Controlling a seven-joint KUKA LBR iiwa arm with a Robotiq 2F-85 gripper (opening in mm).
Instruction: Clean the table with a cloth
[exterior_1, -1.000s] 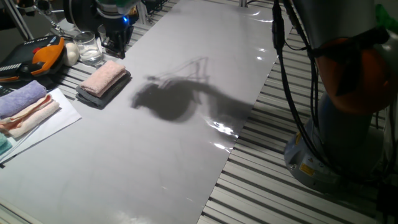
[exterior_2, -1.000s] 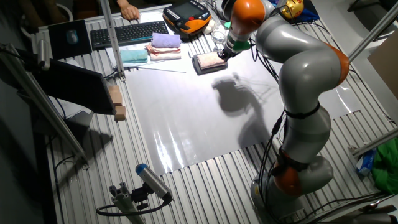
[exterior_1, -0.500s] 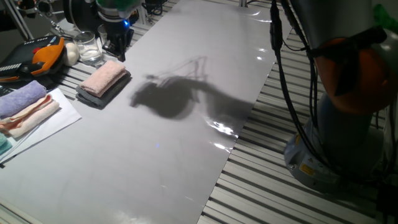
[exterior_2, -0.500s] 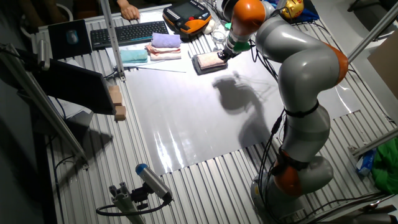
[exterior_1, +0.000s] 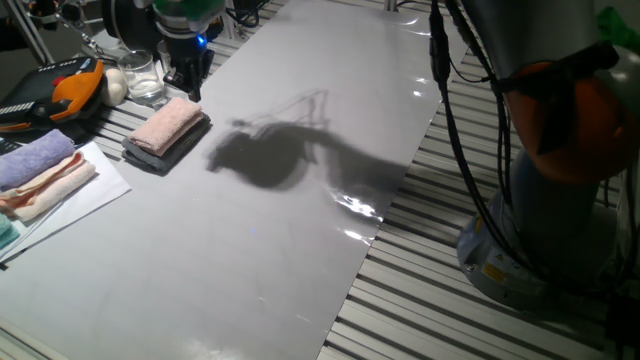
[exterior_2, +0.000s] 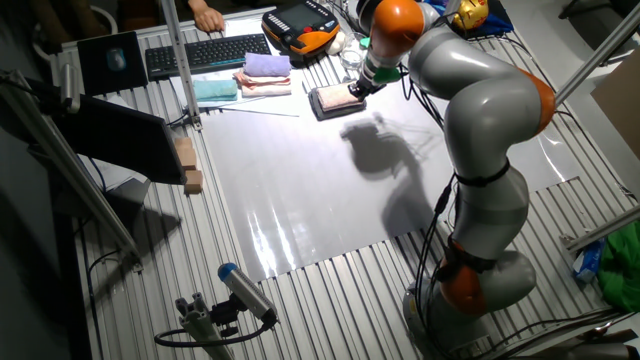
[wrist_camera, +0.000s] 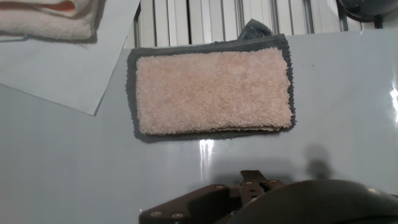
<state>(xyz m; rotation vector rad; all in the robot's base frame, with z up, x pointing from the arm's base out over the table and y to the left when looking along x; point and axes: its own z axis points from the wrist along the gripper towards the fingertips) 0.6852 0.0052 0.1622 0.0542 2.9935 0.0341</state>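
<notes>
My claw (exterior_1: 186, 75) hangs over the far corner of the bench (exterior_1: 300, 230), just past the pink cloth (exterior_1: 166, 124). In one fixed view I can see its dark tips pointing down near the cloth's far end, with a small blue light above them. The tips do not touch the cloth. My claw is shut, though the tips are dark and small in both fixed views. In my hand view only a dark bit of my hand shows at the bottom. I hold nothing that I can see.

The pink cloth (wrist_camera: 213, 92) is folded into a neat, fluffy block. It lies flat on top of a dark grey cloth (wrist_camera: 132, 93), whose edge sticks out all around it. Both sit at the edge of the shiny grey bench sheet, right by the metal slats.

Beside them, on a white sheet of paper (exterior_1: 75, 190), lie a purple towel (exterior_1: 35, 158) and a peach towel (exterior_1: 50, 188). A clear glass (exterior_1: 145, 78) stands on the slats near my claw. An orange and black controller (exterior_1: 60, 90) lies farther off.

My arm's big dark shadow (exterior_1: 270, 160) falls on the middle of the bench. My grey and orange arm (exterior_2: 480, 130) bends over the bench from its base at the side.
</notes>
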